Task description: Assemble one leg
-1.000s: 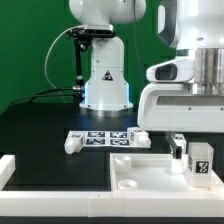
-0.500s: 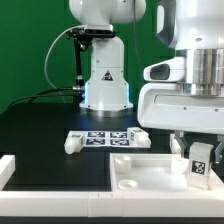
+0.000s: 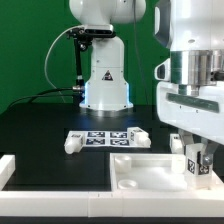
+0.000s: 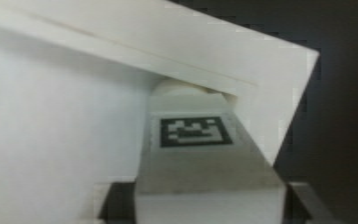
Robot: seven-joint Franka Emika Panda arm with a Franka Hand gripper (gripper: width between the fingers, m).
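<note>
Tagged leg (image 4: 197, 150) in gripper (image 4: 202, 202); white panel (image 4: 51, 120) behind

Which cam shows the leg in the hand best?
Wrist view: the leg fills the middle, its tag face-on. The exterior view's right shows it small, partly covered by the hand.

No letters, numbers or brand names legible in either view.

Leg (image 3: 197, 165), at 4 o'clock from the exterior view's centre: one square black-and-white tag on its facing side, too small to resolve there.

Wrist view, same leg: tag (image 4: 194, 131) seen close. It has a black border with a white block pattern inside, which is a code and not text.

Marker board (image 3: 104, 138), at 6 o'clock of centre: two rows of like square tags, patterns blurred.

Robot base (image 3: 105, 88), at 12 o'clock of the marker board: small triangular sign (image 3: 103, 74) on its front, symbol inside unreadable.
</note>
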